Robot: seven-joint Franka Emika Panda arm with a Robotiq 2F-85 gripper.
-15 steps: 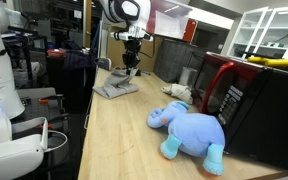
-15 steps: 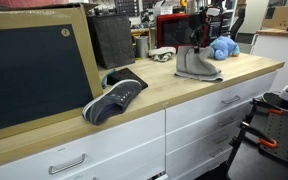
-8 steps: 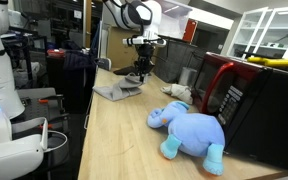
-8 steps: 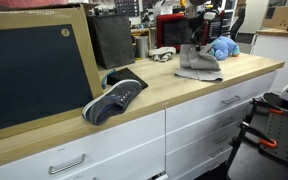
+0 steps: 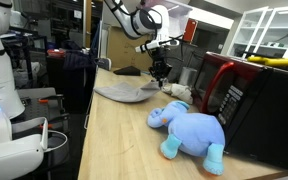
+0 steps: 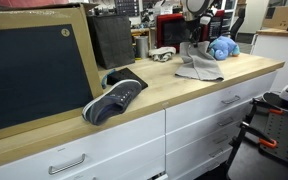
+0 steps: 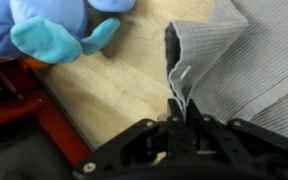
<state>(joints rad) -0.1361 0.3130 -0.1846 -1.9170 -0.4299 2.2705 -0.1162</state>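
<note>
Beside the blue plush toy (image 7: 54,30), the claw (image 7: 181,118) pinches the grey cloth (image 7: 246,70) (narrowly, at its edge).

bare counter (image 5: 114,145) open, grey cloth (image 5: 124,92) beyond, plush elephant (image 5: 191,130) and microwave (image 5: 249,105) crowd one side

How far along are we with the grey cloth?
Mostly done: the grey cloth lies spread along the counter. In hand: the gripper pinches its edge, lifted near the blue plush elephant. Left: letting go; one fold by the pinch is not flat.

Cloth (image 5: 124,92) beside plush toy (image 5: 192,130), on countertop (image 5: 114,145)
</note>
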